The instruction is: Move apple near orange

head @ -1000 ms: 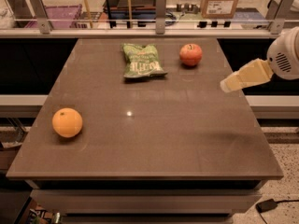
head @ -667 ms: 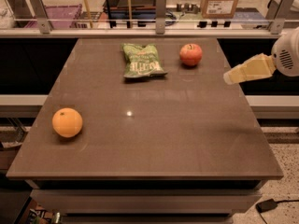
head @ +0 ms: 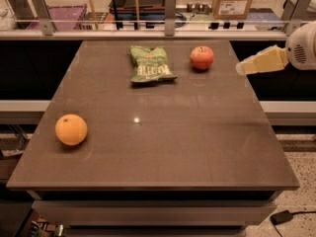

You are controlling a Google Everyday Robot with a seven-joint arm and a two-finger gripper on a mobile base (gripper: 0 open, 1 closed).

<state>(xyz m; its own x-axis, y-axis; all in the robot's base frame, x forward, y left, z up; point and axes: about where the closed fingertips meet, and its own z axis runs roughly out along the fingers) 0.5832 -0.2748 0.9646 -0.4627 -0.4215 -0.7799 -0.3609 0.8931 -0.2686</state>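
Note:
The red apple [head: 202, 57] sits on the brown table [head: 163, 142] at the far right. The orange [head: 71, 129] sits near the table's left front edge, far from the apple. My gripper [head: 243, 68] comes in from the right edge, cream-coloured, with its tip just past the table's right edge. It is to the right of the apple, apart from it, and holds nothing that shows.
A green chip bag [head: 148, 63] lies flat at the far middle, left of the apple. A rail with posts [head: 170, 14] runs behind the table. A cardboard box [head: 233, 1] stands behind the rail. A cable lies on the floor at lower right.
My gripper has risen a little and moved slightly back to the right. The apple, orange and bag have not moved.

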